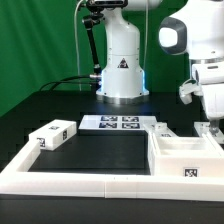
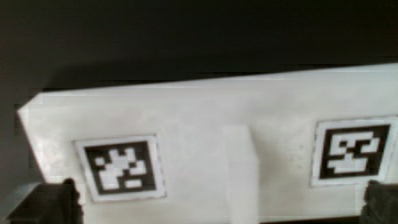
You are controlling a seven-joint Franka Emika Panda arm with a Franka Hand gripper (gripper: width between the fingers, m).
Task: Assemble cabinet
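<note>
The white cabinet body lies at the exterior view's right, open side up, with a tag on its front. My gripper hangs low over a separate flat white piece just behind its far right corner. In the wrist view this white piece with two square tags fills the lower part of the picture. My gripper is open wide, with a dark fingertip at each side in front of this piece. I cannot tell whether the fingertips touch it. A small white drawer block with tags lies at the exterior view's left.
The marker board lies flat in front of the robot's white base. A long white rail borders the black table along the front and left. A green curtain stands behind.
</note>
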